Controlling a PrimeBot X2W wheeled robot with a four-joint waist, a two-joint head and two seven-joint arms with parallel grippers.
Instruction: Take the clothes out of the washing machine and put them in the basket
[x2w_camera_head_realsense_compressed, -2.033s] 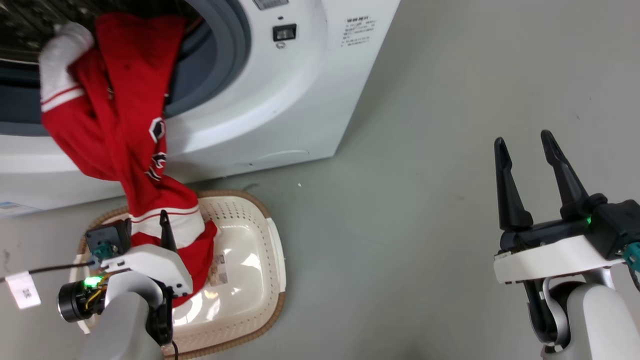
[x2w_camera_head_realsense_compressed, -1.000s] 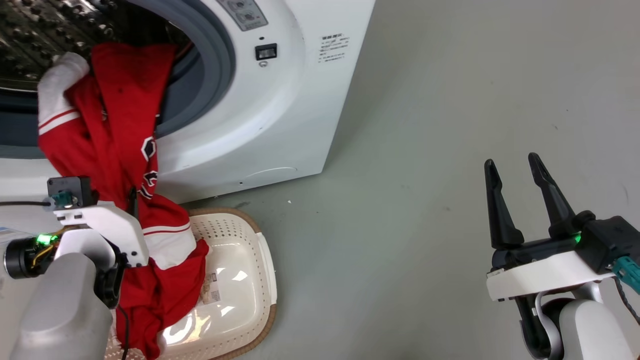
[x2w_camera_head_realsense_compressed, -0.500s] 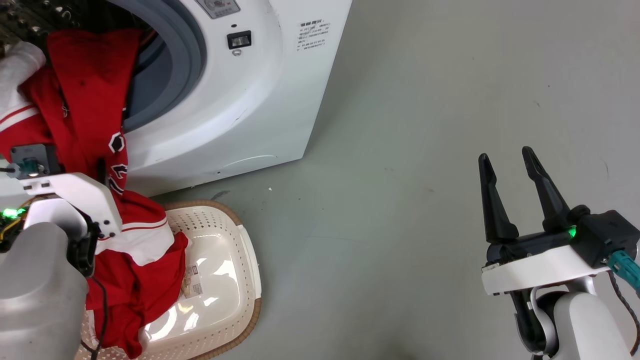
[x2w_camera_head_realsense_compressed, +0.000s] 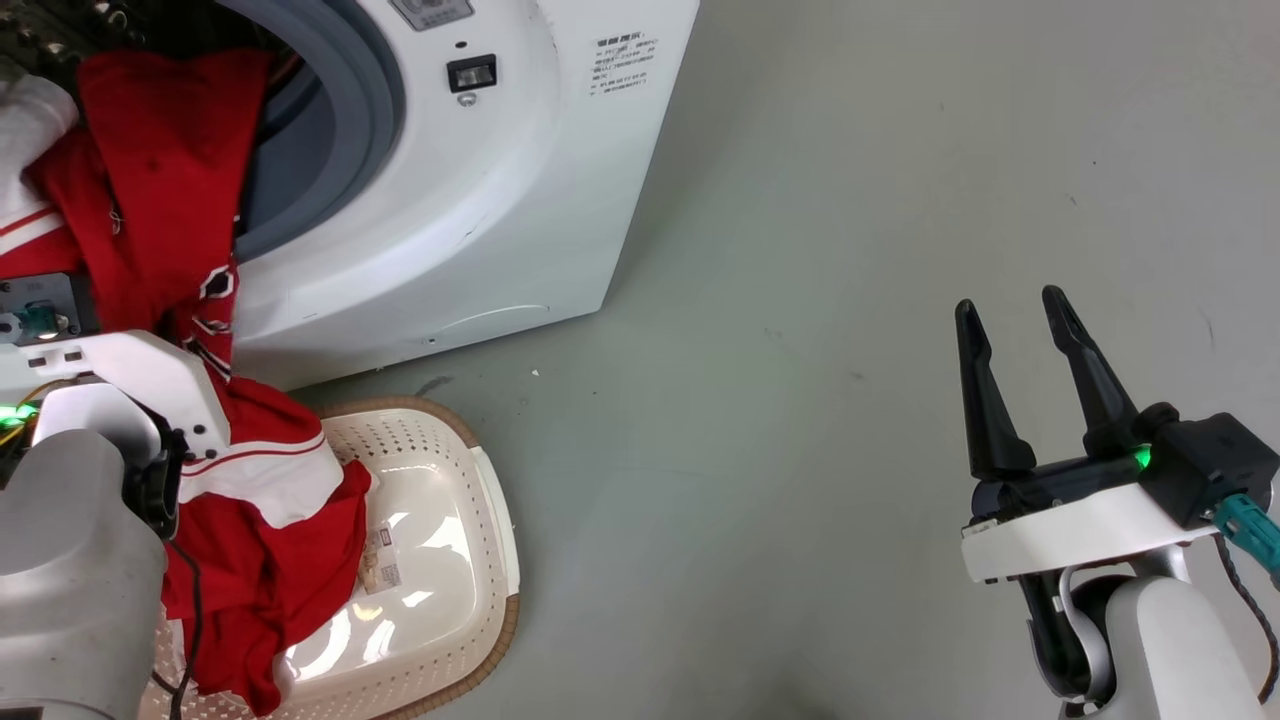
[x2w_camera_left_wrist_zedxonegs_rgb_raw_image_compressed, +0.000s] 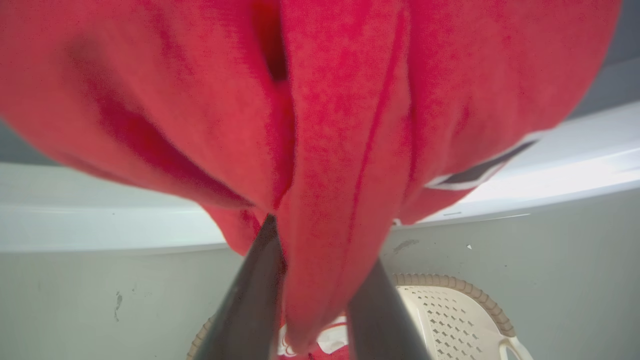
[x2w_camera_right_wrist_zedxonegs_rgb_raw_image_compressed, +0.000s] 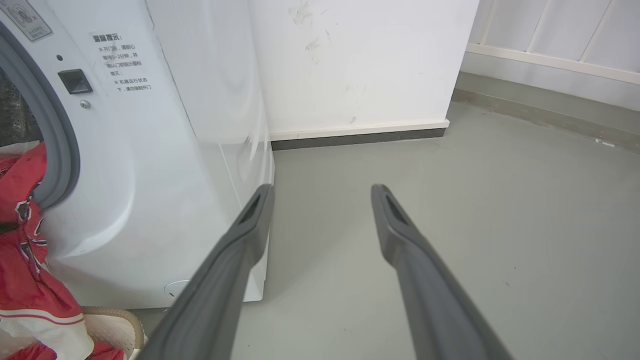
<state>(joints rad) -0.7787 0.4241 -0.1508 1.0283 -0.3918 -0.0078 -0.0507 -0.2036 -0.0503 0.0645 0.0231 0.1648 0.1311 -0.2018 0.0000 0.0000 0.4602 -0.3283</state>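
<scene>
Red clothes (x2w_camera_left_wrist_zedxonegs_rgb_raw_image_compressed: 310, 125) are seen across the upper view, one fold pinched between the left gripper's (x2w_camera_left_wrist_zedxonegs_rgb_raw_image_compressed: 320, 260) dark fingers (x2w_camera_left_wrist_zedxonegs_rgb_raw_image_compressed: 250, 310). Behind, the white washing machine (x2w_camera_left_wrist_zedxonegs_rgb_raw_image_compressed: 100, 210) is shown; lower right, the basket (x2w_camera_left_wrist_zedxonegs_rgb_raw_image_compressed: 450, 310) on grey floor (x2w_camera_left_wrist_zedxonegs_rgb_raw_image_compressed: 550, 260).

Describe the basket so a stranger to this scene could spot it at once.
Find the white washing machine at the head view's upper left. On the grey floor before its base sits the basket, red clothes trailing into it. It alone is cream perforated plastic with a brown woven-look rim.
</scene>
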